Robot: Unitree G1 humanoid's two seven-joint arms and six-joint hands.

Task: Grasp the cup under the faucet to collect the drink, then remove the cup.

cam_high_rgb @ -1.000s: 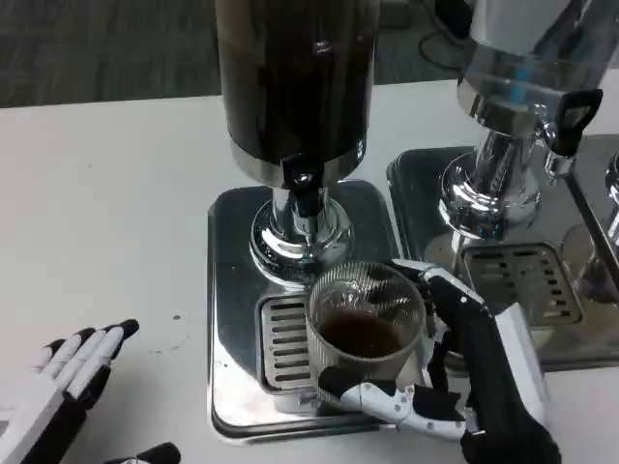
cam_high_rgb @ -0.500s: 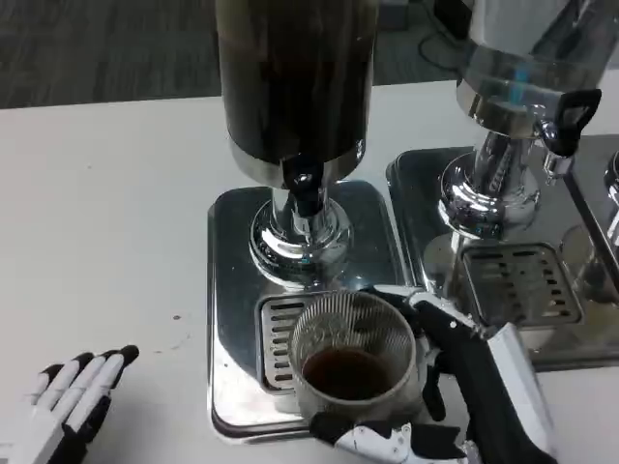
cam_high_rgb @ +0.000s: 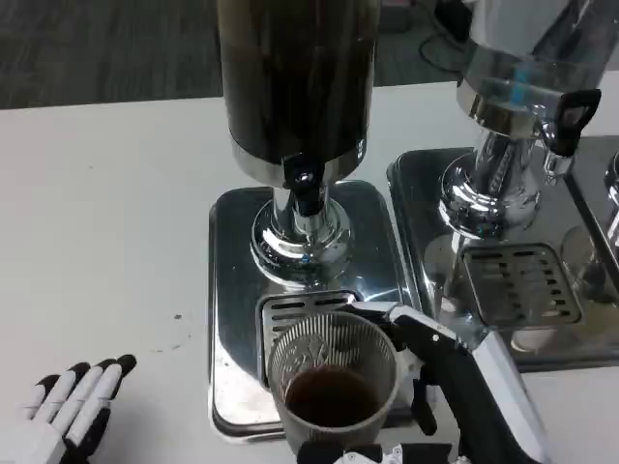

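Our right hand grips the cup, fingers wrapped round its right and near sides. The cup holds dark drink and sits over the near edge of the steel tray, nearer than the faucet of the dark dispenser. Our left hand rests open on the white worktop, well to the left. We can read no writing. A second dispenser stands to the right; grey carpet lies beyond.

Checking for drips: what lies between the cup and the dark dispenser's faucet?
In the head view, the dispenser's round chrome stand and the slotted drip grate on the steel tray lie between the cup and faucet.
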